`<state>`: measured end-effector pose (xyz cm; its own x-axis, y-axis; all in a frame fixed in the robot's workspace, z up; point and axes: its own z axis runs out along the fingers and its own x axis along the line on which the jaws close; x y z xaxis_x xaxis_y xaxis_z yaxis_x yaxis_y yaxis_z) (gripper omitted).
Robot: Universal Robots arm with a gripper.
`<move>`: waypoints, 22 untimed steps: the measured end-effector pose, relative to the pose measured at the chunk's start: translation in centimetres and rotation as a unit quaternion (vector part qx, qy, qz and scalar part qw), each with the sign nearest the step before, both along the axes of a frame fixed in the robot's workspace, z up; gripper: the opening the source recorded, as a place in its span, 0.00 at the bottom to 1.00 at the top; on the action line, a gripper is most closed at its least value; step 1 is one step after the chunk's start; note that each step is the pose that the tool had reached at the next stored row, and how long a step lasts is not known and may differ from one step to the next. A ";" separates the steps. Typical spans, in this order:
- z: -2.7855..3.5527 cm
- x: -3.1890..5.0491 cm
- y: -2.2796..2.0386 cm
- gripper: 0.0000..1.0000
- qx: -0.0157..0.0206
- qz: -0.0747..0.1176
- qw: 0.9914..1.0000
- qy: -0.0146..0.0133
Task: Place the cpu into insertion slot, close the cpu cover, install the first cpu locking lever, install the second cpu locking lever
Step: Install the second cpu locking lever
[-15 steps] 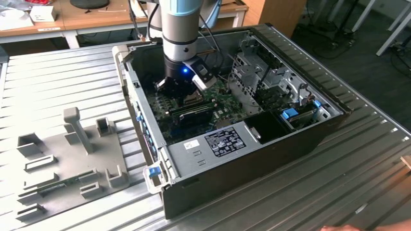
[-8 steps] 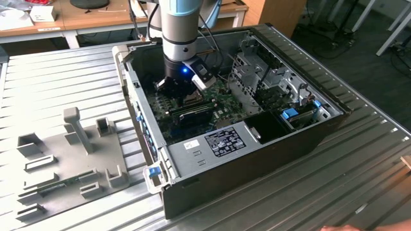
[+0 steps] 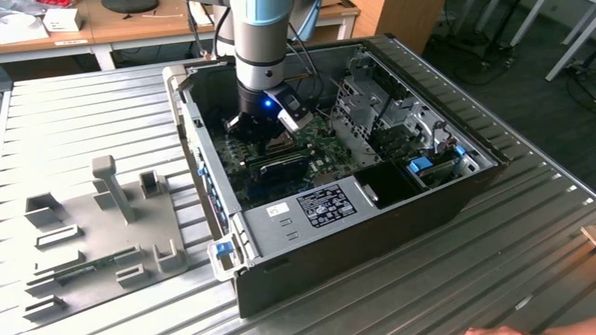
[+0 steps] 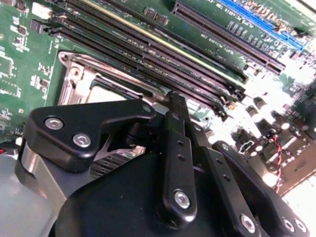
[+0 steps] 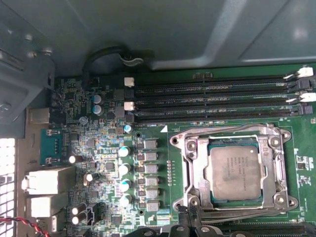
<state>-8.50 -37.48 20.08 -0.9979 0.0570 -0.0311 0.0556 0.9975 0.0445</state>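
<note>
Item 1. Ribbed grey metal tabletop (image 3: 521,230), spanning the exterior view; a grey moulded fixture plate (image 3: 93,230) rests on it at lower left of that frame.

Item 2. Open black-and-silver computer tower case (image 3: 373,230), lying on its side at centre of the exterior view, with the green circuit board (image 3: 322,150) exposed inside.

Item 3. Silver-grey robot arm (image 3: 256,42), descending from the top centre of the exterior view into the case.

Item 4. Black multi-link end effector (image 4: 170,103), low over the board at the socket edge, lower half of the second wrist view. Its fingers appear drawn narrow, close together, at the metal frame; whether they actually pinch a lever or merely touch the frame I cannot tell.

Item 5. Long black memory-stick slots (image 5: 212,98), running across the upper middle of the first wrist view, just beside the socket.

Item 6. Square dark insertion slot (image 5: 190,168) with silvery border, right of centre in the first wrist view.

Item 7. Thin shiny metal cpu cover (image 5: 197,143), apparently lying down around the chip.

Item 8. Flat square dull-silver cpu (image 5: 233,173), seated in the socket.

Progress, as judged: chip placed, cover seemingly closed; lever work appears to be in hand, and neither lever can be confirmed latched.
</note>
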 end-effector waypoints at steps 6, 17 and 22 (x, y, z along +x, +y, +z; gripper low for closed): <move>-0.09 -0.06 0.04 0.10 0.000 0.000 1.000 0.000; -0.18 -0.26 0.15 0.10 0.001 0.000 1.000 0.000; -0.22 -0.49 0.15 0.10 0.001 0.000 1.000 0.000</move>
<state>-8.99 -37.32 19.85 -0.9979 0.0572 -0.0310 0.0557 0.9974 0.0467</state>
